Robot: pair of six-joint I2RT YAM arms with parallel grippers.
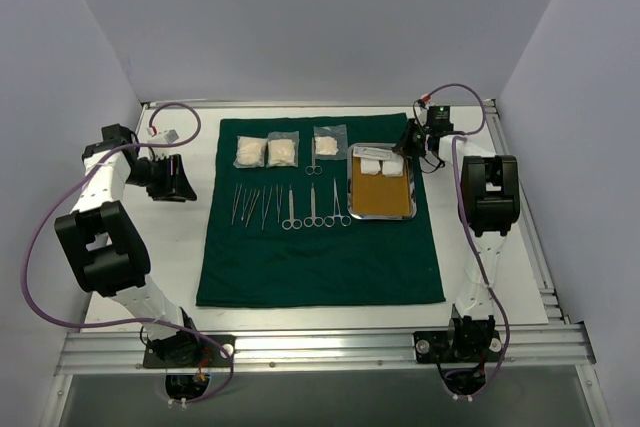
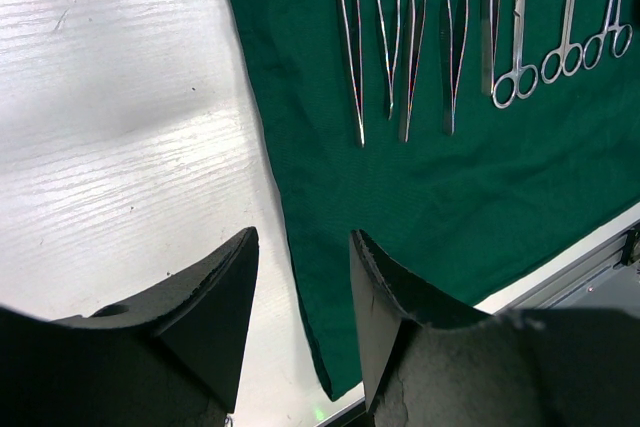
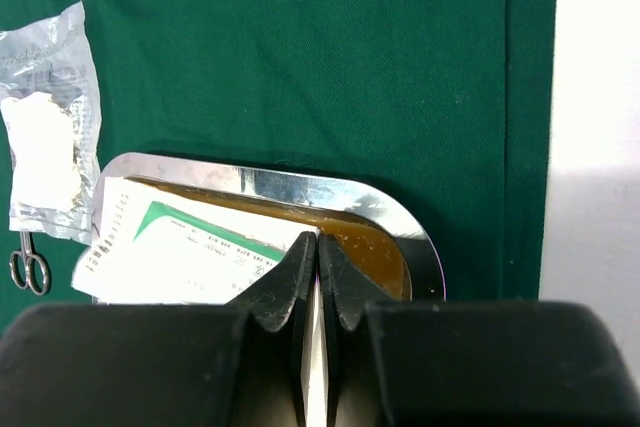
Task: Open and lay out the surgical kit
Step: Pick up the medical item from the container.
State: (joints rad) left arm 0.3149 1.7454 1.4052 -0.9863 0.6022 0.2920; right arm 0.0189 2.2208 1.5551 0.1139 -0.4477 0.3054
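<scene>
The dark green cloth [image 1: 320, 257] lies spread flat on the table. On it lie a row of forceps [image 1: 255, 205] and scissors [image 1: 312, 209], with the steel tray [image 1: 381, 209] to their right. My right gripper [image 3: 317, 242] is shut on the edge of a white packet [image 3: 170, 257] with green print that lies in the far end of the tray [image 3: 300, 187]. My left gripper [image 2: 303, 237] hangs open and empty over the bare table to the left of the cloth.
Clear packets of white gauze [image 1: 250, 150] [image 1: 283, 150] [image 1: 327, 144] lie along the cloth's far side, with small scissors [image 3: 30, 269] below the rightmost one [image 3: 45, 147]. Bare white table [image 2: 120, 127] flanks the cloth. A metal rail [image 1: 320, 347] runs along the near edge.
</scene>
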